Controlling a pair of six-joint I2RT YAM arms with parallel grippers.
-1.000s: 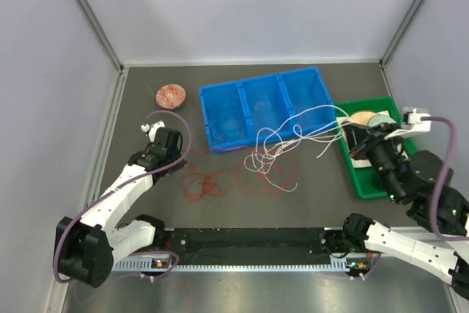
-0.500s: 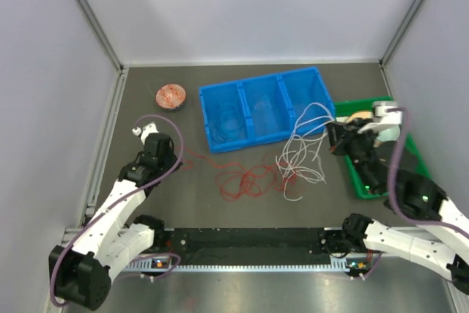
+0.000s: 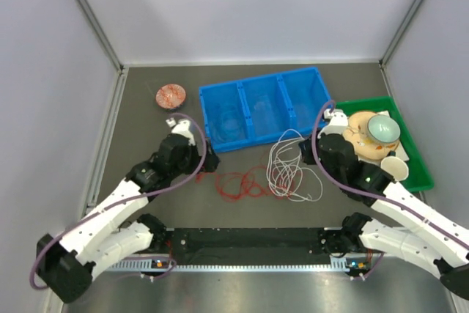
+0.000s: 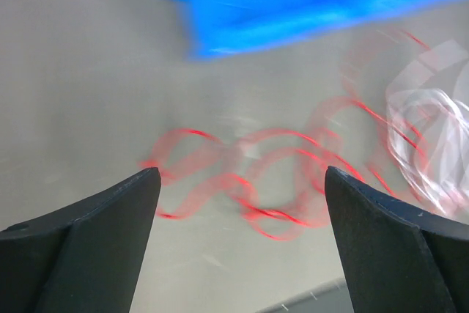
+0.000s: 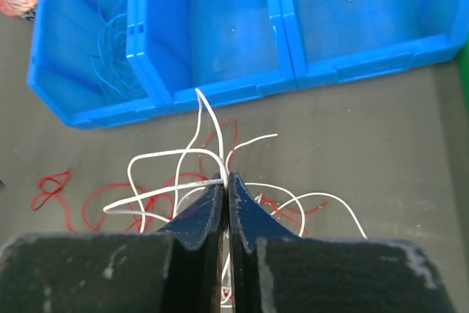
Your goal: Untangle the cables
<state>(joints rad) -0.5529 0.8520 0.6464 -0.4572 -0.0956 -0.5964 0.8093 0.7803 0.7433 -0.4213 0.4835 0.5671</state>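
left jaws: spread wide above red cable (image 3: 236,182) | right jaws: clenched on white cable (image 3: 287,174) | both cables trail on counter (image 3: 139,108), beside blue bin (image 3: 249,138)

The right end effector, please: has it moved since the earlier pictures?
Yes: the right end effector has swung left off the green tray, toward the blue bin, carrying the white cable.

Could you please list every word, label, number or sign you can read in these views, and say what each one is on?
None: no legible text in any view.
The blue three-compartment bin, the green tray, the red cable and the white cables show no lettering.
Any marks on the black base rail are too small to read, and the left wrist view is blurred.
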